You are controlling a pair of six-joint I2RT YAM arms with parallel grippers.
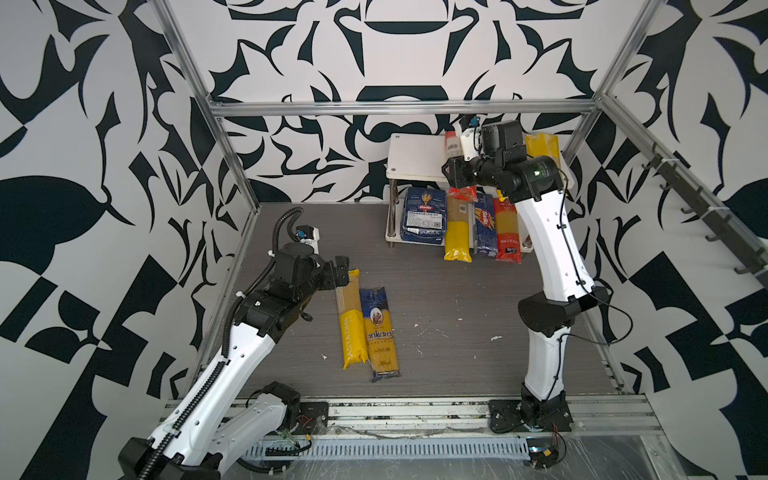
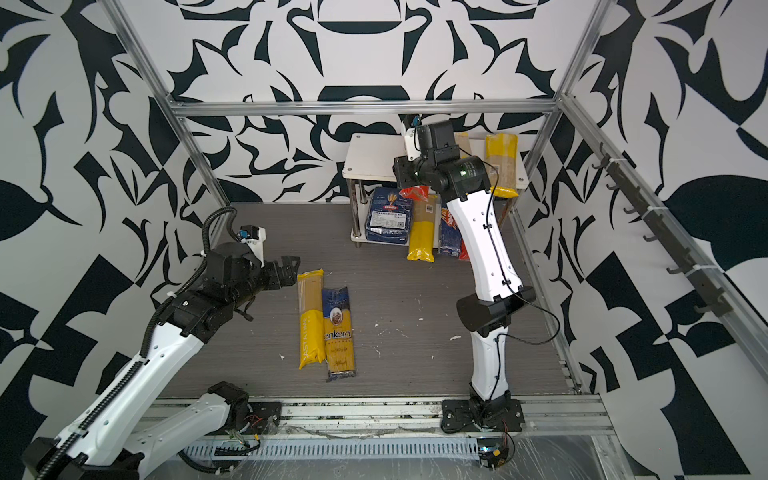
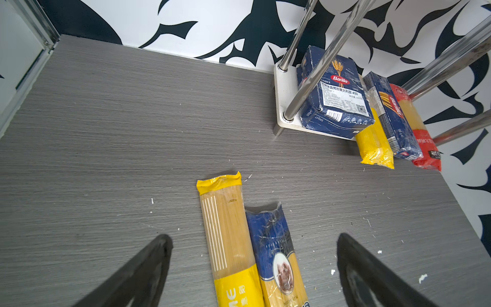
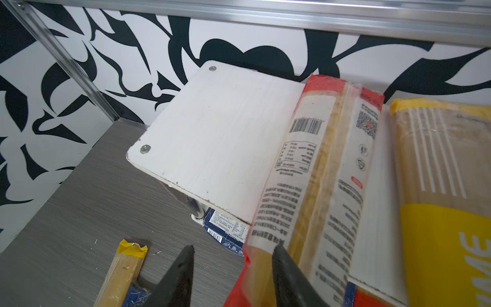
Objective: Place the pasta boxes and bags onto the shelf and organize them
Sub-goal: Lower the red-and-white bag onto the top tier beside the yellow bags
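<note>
Two lie on the table (image 1: 457,332) in a top view: yellow bag (image 1: 351,320) touching navy bag (image 1: 380,332), left gripper (image 1: 340,272) near their far ends. Left wrist: its jaws spread wide. Right wrist: right gripper (image 4: 234,248) parted at the red bag (image 4: 313,159) on the shelf (image 4: 212,133); withdraw straight, without dragging it.

I saw the shelf (image 1: 411,156) standing upright at the back of the bench (image 1: 457,332). Its top board carried a red-ended bag (image 4: 313,164), overhanging the front, and a yellow-topped bag (image 1: 542,149). The lower board held the wide Barilla box (image 1: 424,216), a yellow bag (image 1: 457,237), the narrow Barilla box (image 1: 485,228) and a red bag (image 1: 508,239). The PASTATIME bag (image 1: 351,320) and ankara bag (image 1: 380,332) lay touching on the bench.
</note>
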